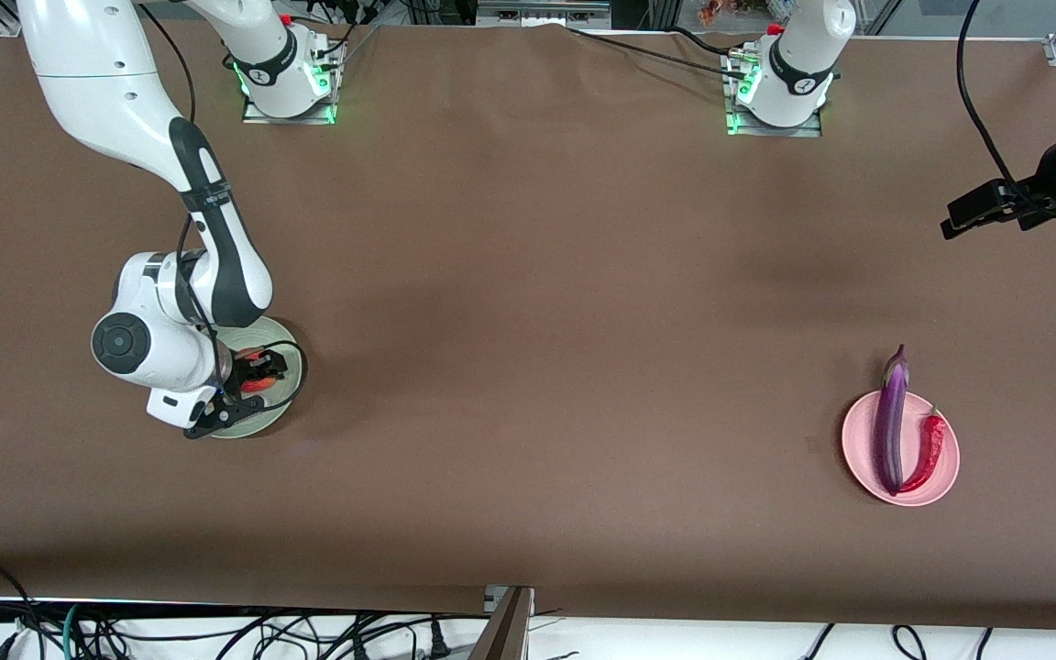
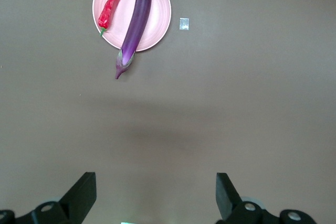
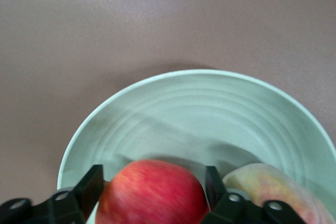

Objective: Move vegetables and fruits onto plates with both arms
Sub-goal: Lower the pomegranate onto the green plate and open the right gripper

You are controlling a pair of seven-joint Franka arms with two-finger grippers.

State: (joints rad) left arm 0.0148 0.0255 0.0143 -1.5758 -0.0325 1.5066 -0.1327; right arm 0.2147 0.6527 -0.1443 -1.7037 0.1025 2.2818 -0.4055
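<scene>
Right gripper [image 3: 152, 195]: low over pale mint-green round plate [image 3: 210, 108], fingers close either side of shiny red-yellow apple [image 3: 152, 192]; whether clamped or releasing, cannot tell; creased peach [image 3: 268, 184] touching beside. Left gripper [image 2: 156, 195]: wide open, empty, waiting; purple eggplant [image 1: 891, 422] and red chili [image 1: 929, 451] on pink plate [image 1: 858, 431]

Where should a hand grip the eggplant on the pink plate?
Probably from above, across the middle of the eggplant, fingers closing over its narrow width. It lies flat on the pink plate, and the chili crowds one flank, so mid-body seems safest.
</scene>
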